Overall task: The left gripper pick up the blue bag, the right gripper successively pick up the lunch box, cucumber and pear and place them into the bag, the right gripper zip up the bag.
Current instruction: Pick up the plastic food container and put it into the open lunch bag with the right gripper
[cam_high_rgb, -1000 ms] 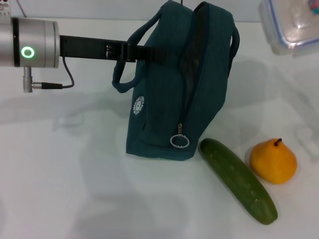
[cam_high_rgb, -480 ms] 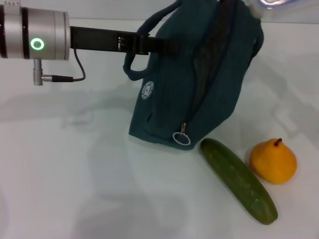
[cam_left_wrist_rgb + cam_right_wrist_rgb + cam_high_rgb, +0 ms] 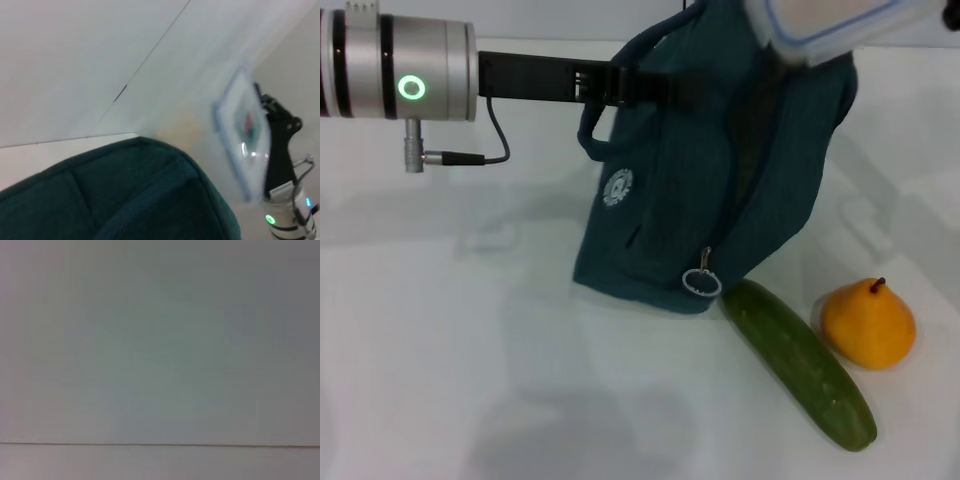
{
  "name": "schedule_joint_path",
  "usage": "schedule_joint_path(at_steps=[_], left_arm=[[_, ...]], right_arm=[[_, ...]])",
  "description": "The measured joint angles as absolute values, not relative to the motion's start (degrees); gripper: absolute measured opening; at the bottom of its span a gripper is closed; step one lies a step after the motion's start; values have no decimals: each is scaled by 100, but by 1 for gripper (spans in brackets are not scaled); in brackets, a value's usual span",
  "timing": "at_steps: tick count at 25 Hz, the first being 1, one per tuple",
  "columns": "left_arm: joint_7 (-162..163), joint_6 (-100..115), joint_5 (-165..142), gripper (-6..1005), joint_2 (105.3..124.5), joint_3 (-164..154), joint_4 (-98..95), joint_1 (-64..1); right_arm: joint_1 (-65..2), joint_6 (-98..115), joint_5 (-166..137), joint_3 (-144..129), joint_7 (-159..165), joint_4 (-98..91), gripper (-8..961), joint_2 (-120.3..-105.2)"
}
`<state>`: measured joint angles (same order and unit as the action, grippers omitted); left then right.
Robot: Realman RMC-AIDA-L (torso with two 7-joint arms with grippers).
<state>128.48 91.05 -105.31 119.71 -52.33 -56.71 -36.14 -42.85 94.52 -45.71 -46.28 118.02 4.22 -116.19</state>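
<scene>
My left gripper (image 3: pixel 655 88) is closed on the blue bag's (image 3: pixel 720 200) fabric. My right gripper (image 3: pixel 280 120) holds the lunch box (image 3: pixel 830 22) over the bag's top.

lunch box (image 3: pixel 835 25): cut off by the head view's top edge, only a blurred blue-rimmed corner shows above the bag; in the left wrist view it is smeared, its sticker just a red-and-green blot.
blue bag (image 3: pixel 710 170): its top and opening are hidden behind the lunch box and the frame edge; the far handle cannot be made out.
left end effector (image 3: pixel 655 88): fingertips lost against the dark fabric.
right end effector (image 3: pixel 280 125): seen only far off in the left wrist view, fingers behind the lunch box, grip unclear.
right wrist view: blank pale surface with one faint line.
</scene>
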Motion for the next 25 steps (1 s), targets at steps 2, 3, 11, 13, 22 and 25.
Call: schedule_joint_path(at_steps=[2, 3, 11, 13, 22, 25], left_arm=[[12843, 9090, -10531, 65, 11971, -5224, -5637, -3605], [12838, 9079, -10530, 65, 11971, -5222, -5617, -3604], [12818, 8970, -10529, 66, 11958, -5228, -5472, -3617], [12820, 8968, -10529, 66, 11957, -5229, -5470, -3634], [12847, 8963, -10397, 66, 11953, -5278, -5468, -3750], [12843, 8963, -10345, 66, 11953, -5357, -5479, -3790]], right_arm=[[-4291, 9253, -4767, -4630, 11783, 425, 105, -11619], [-4291, 9198, -4834, -4631, 11781, 429, 105, -11619], [-4264, 8976, -5525, -4632, 11776, 525, 106, -11619], [-4251, 8969, -5619, -4639, 11776, 527, 106, -11619], [-4196, 8651, -6066, -4667, 11703, 545, 106, -11619], [-4204, 8486, -6180, -4671, 11687, 545, 107, -11619]])
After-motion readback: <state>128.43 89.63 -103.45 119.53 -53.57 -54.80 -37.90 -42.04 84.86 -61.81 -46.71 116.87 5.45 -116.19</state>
